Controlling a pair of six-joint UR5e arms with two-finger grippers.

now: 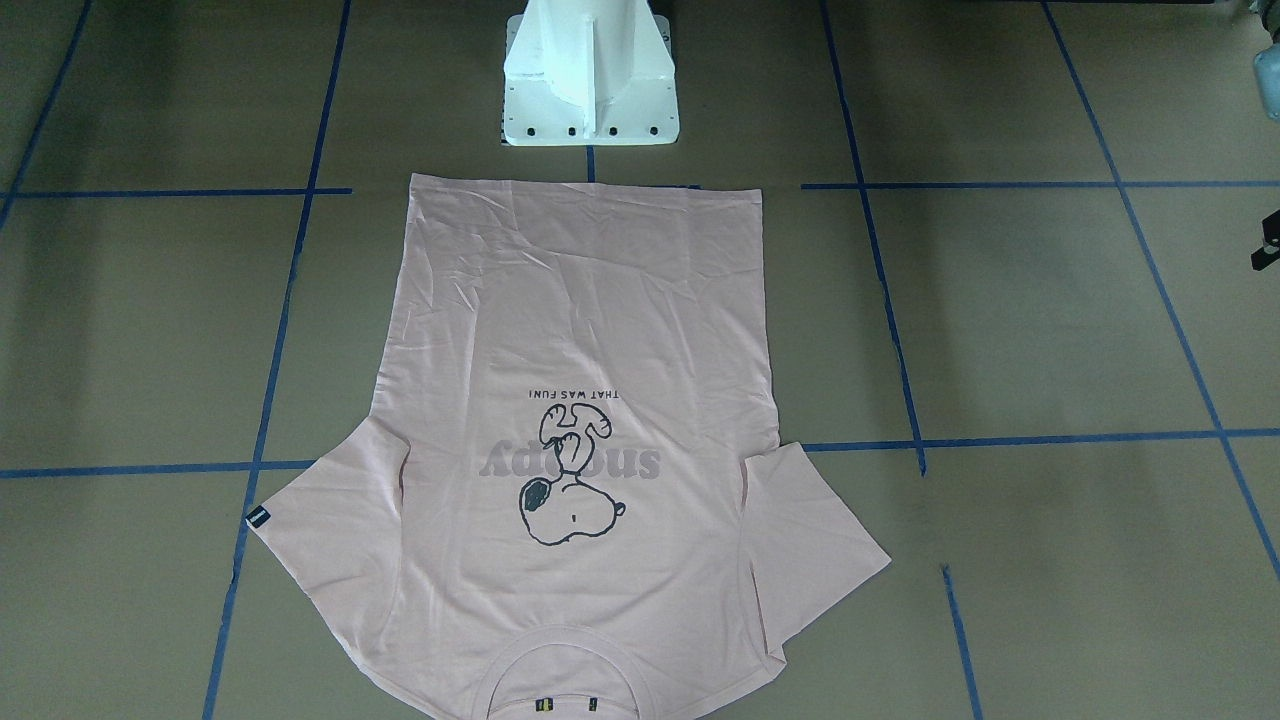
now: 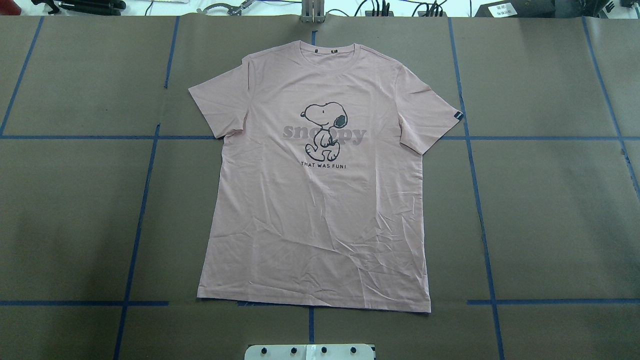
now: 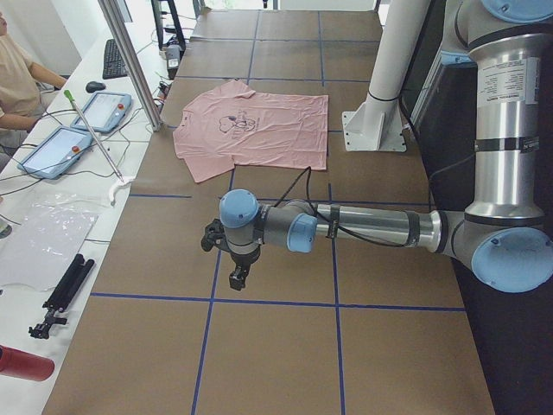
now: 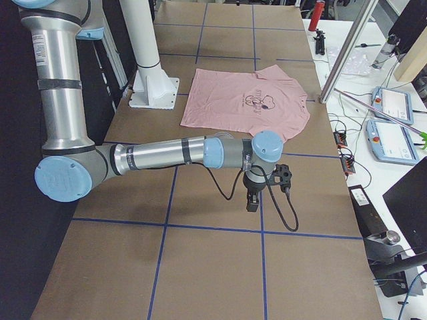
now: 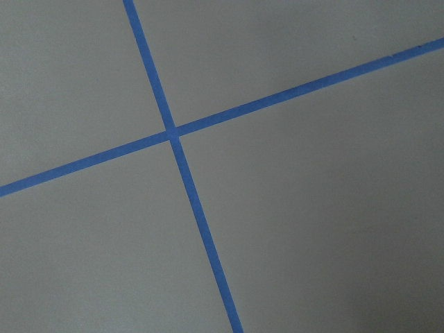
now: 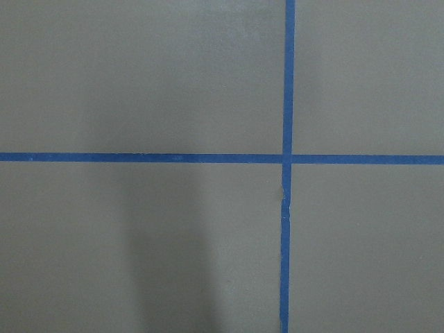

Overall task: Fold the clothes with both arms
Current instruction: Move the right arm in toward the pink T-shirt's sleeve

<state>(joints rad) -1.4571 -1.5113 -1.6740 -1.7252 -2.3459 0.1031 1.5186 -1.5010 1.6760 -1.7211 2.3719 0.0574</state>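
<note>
The pale pink T-shirt (image 2: 320, 210) lies flat and face up in the middle of the table, collar at the far side and hem near the robot's base. It also shows in the front view (image 1: 580, 320), the left side view (image 3: 268, 130) and the right side view (image 4: 233, 100). The left gripper (image 3: 235, 277) hangs above bare table, well off the shirt's left. The right gripper (image 4: 252, 200) hangs above bare table, well off the shirt's right. I cannot tell whether either is open or shut. Both wrist views show only table and tape.
The brown table (image 2: 550, 210) is crossed by blue tape lines (image 2: 475, 200). The white pedestal base (image 1: 590, 90) stands just behind the shirt's hem. A side bench with tablets (image 3: 99, 112), a seated operator (image 3: 17, 78) and tools runs along the far edge.
</note>
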